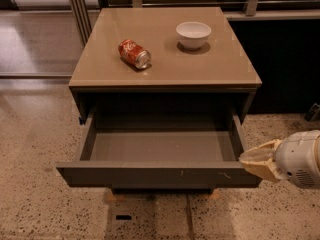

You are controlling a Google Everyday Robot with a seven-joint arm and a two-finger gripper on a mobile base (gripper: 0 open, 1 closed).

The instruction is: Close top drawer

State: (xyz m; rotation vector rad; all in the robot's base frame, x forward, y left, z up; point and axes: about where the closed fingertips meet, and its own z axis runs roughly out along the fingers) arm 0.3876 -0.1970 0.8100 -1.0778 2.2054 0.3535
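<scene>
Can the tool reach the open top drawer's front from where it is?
Probably yes: the tool sits at the right end of the top drawer front, nothing between them. The can and bowl are up on the tabletop, out of the way.
</scene>
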